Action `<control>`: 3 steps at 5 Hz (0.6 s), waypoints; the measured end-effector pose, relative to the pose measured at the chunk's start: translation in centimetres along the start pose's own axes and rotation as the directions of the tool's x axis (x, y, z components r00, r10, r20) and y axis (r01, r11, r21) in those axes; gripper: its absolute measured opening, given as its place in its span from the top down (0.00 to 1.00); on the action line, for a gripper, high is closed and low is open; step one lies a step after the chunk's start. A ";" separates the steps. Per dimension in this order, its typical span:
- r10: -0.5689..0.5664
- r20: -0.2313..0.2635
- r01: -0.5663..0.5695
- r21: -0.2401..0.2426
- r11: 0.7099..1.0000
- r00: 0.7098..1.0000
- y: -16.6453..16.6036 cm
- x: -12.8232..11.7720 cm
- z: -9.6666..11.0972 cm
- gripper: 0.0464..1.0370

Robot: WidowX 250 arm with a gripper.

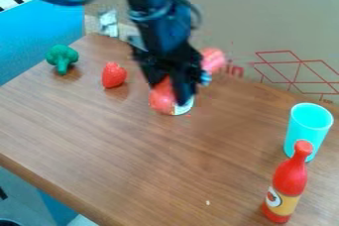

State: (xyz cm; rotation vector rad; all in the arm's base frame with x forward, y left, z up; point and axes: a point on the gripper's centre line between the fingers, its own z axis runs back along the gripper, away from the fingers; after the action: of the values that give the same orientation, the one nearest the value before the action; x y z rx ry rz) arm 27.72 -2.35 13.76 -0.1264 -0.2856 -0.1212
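1. The claw [167, 92] hangs over the upper middle of the table [132, 155], pointing down. I cannot tell whether it stands wide or narrow, or whether it grips anything.
2. The red thing [161, 98] is right at the claw, low down, partly hidden behind it. It shows mostly to the claw's left in the view, with a pale patch at lower right; I cannot tell whether that patch is part of it.
3. A pink thing [213, 60] shows behind the claw, on its right side in the view, near the board [238, 27].
4. The strawberry [114, 75] is on the table, left of the claw and apart from it.
5. The broccoli [61, 55] stands farther left, stem down, near the table's far left edge.
6. The cup [305, 133], turquoise, stands upright at the right, mouth up.
7. The bottle [288, 185], red with a yellow label, stands in front of the cup and covers part of it. I cannot tell whether they touch.
8. The board, brown with red lines, rises behind the table.
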 end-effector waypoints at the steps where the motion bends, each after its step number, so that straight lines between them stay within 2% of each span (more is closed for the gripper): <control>1: 0.114 -0.024 -0.112 0.079 0.991 0.993 4.2 -3.3 0.9 0.47; 2: 0.235 -0.009 -0.232 0.128 0.964 0.972 8.8 -4.8 1.1 0.47; 3: 0.315 -0.027 -0.308 0.151 0.939 0.949 13.6 -5.4 -0.7 0.47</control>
State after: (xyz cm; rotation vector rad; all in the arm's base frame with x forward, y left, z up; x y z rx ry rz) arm 24.60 11.52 10.06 -0.0229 -0.2194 0.2118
